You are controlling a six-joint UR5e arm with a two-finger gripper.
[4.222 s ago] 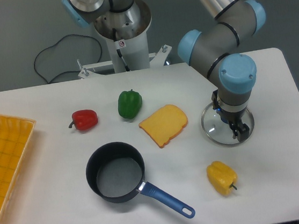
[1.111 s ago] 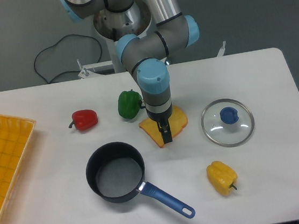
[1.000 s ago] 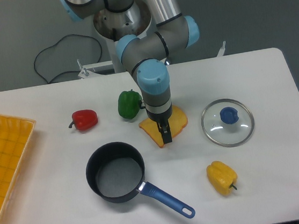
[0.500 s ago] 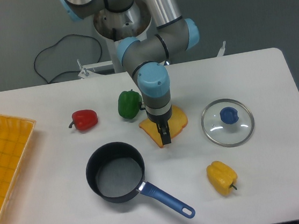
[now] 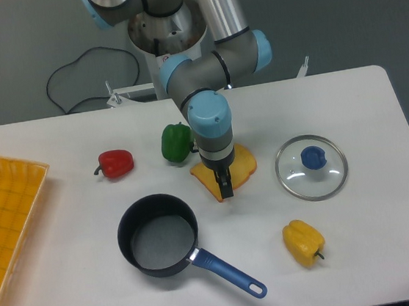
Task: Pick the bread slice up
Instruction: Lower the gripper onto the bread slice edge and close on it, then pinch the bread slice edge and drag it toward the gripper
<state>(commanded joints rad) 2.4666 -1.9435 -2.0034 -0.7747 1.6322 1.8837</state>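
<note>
Pincer (image 5: 226, 188) directly over bread slice (image 5: 243, 165), tips at its near-left crust edge; slice lies flat on worktop (image 5: 378, 251), long axis near-left to far-right. Opening and grip: cannot tell.

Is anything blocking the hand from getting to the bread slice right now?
Nothing visible does. The hand is already down at the bread slice, over its near edge. The green pepper sits off to one side and the pot sits nearer the camera, neither between them.
</note>
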